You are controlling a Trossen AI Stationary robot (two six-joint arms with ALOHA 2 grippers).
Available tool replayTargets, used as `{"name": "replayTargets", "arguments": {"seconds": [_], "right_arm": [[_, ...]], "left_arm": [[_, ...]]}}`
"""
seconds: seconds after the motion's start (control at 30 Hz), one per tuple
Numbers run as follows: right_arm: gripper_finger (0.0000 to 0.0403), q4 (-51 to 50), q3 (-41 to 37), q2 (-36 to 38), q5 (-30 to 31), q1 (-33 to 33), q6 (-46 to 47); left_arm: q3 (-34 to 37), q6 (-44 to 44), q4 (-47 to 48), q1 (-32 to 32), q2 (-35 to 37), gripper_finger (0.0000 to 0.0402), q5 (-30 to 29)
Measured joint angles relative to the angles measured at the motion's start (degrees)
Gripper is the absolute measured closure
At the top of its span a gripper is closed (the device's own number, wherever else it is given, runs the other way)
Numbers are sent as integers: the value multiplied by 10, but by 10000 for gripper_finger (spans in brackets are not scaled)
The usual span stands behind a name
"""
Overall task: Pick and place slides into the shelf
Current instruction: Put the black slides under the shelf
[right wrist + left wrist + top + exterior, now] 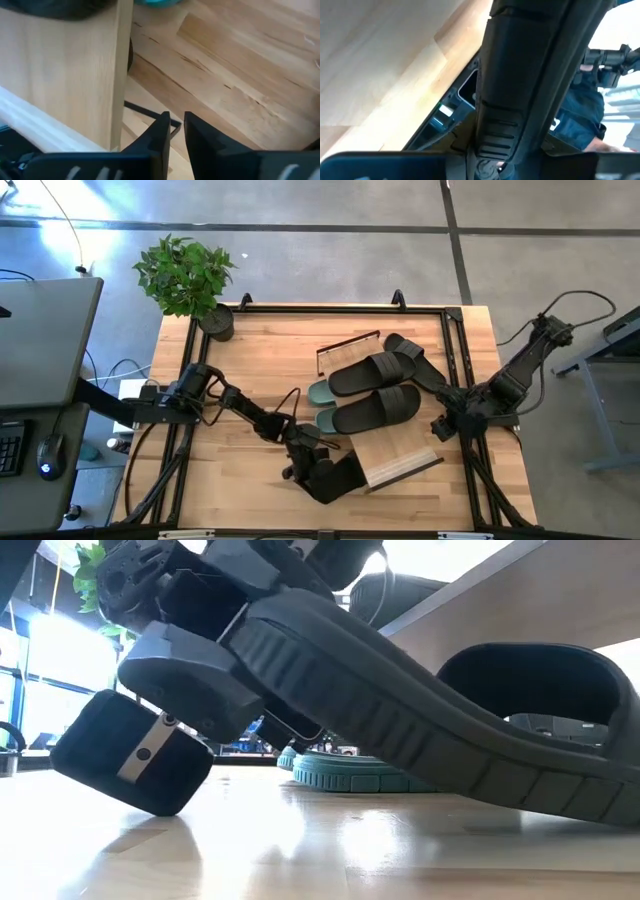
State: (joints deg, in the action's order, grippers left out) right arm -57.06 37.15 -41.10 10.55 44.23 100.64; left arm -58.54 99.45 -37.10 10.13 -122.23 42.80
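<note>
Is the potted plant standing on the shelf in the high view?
No, the potted plant stands at the table's far left corner, apart from the shelf.

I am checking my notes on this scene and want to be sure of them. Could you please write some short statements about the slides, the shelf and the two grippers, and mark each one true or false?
1. Two black slides lie on the shelf top. True.
2. The left gripper holds a black slide near the table's front edge. True.
3. The right gripper holds a green slide. False: its fingers are nearly together with nothing between them, over the table beside the shelf.
4. The potted plant stands on the shelf. False: it stands at the table's far left corner.
5. A green slide shows beside the shelf's black pair. True.
</note>
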Motion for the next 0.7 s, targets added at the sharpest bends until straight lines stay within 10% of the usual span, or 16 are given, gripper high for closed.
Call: {"name": "replayTargets", "arguments": {"seconds": [0.7], "right_arm": [[372,80,0,-65,15,8,-33]], "left_arm": [[-11,-38,29,0,0,225,11]]}}
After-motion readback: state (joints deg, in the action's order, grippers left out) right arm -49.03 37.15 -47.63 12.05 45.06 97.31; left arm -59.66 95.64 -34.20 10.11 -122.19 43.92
